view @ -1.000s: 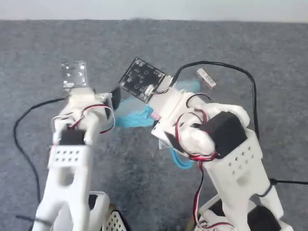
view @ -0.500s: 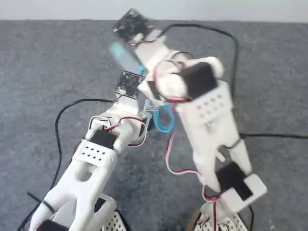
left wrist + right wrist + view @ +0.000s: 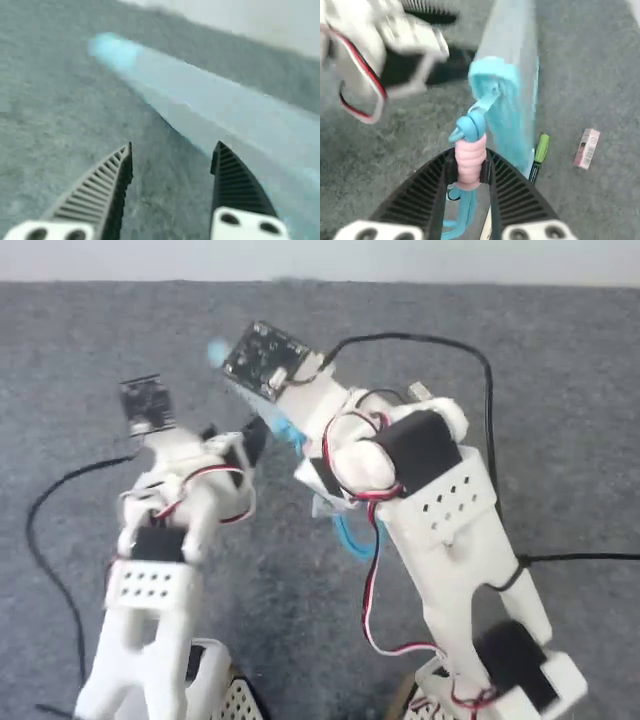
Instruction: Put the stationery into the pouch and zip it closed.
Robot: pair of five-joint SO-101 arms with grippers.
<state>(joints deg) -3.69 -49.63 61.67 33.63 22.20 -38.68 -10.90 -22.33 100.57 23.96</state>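
Observation:
The light blue pouch [image 3: 512,75] hangs lifted off the grey table, a blue knot and a pink zipper pull [image 3: 470,161] at its end. My right gripper [image 3: 469,155] is shut on that pink pull. In the high view the pouch [image 3: 283,428] stretches from under the right arm's wrist toward the far left. My left gripper [image 3: 172,147] is open just beside the pouch [image 3: 200,110], nothing between its fingers. A green pen [image 3: 540,148] pokes out beside the pouch's lower edge. A small pink eraser [image 3: 585,148] lies on the table to the right.
A blue cord loop [image 3: 352,540] dangles under the right arm. Black cables [image 3: 480,360] arch over the right side, and another [image 3: 50,510] trails at the left. The eraser [image 3: 420,392] lies behind the right arm. Grey carpet [image 3: 560,390] covers the table.
The right gripper has raised the pouch off the table by its pull and has now come slightly lower. The left arm swung to the middle, then back left.

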